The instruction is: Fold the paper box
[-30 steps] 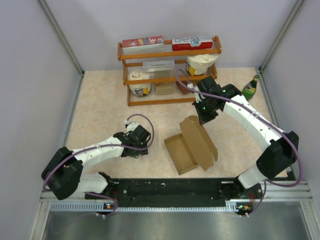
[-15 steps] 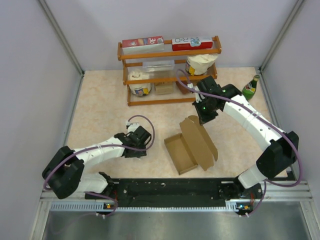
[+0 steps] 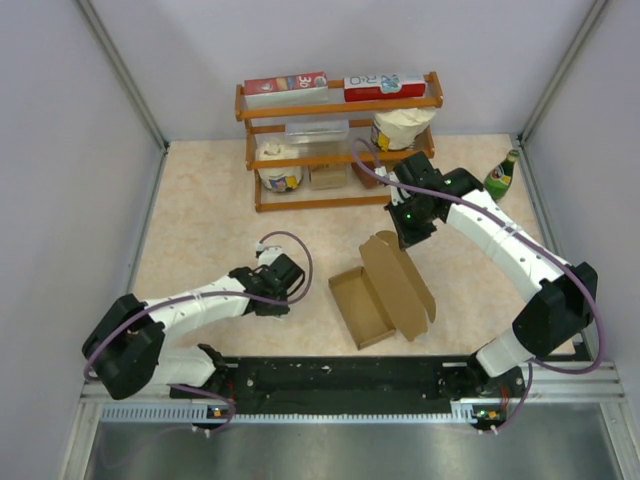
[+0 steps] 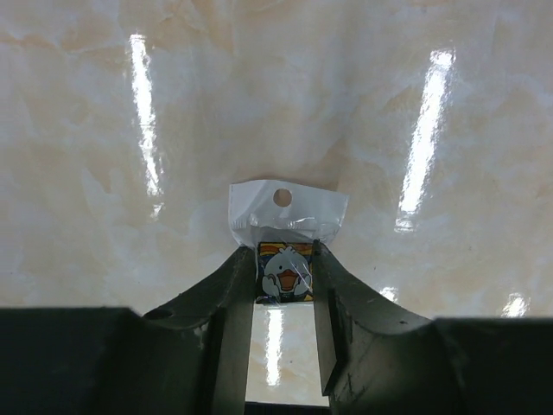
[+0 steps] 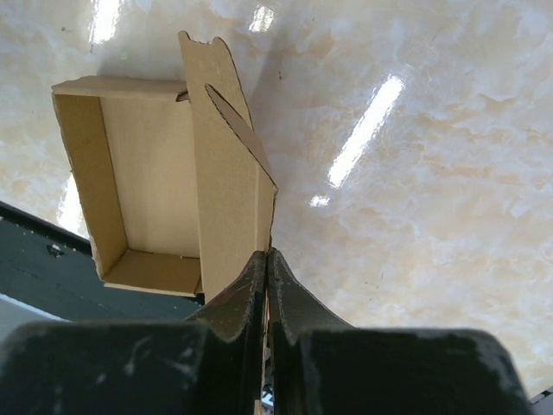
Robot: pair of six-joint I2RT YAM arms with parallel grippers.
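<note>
The paper box (image 3: 375,295) is a plain brown cardboard mailer lying open in the middle of the table, its tray towards the left and its lid (image 3: 400,282) raised at a slant. My right gripper (image 3: 408,238) is shut on the far edge of the lid; in the right wrist view the lid (image 5: 226,181) runs straight into the closed fingertips (image 5: 268,257), with the open tray (image 5: 130,199) to its left. My left gripper (image 3: 283,303) hovers left of the box, shut on a small clear packet with a duck picture (image 4: 285,259).
A wooden shelf (image 3: 340,140) at the back holds red-and-white cartons (image 3: 290,85), jars and a small brown block. A green bottle (image 3: 502,174) stands at the back right. The black rail (image 3: 340,378) runs along the near edge.
My left gripper has shifted slightly right, towards the box, with the packet in it. The right arm and the box lid have not moved.
</note>
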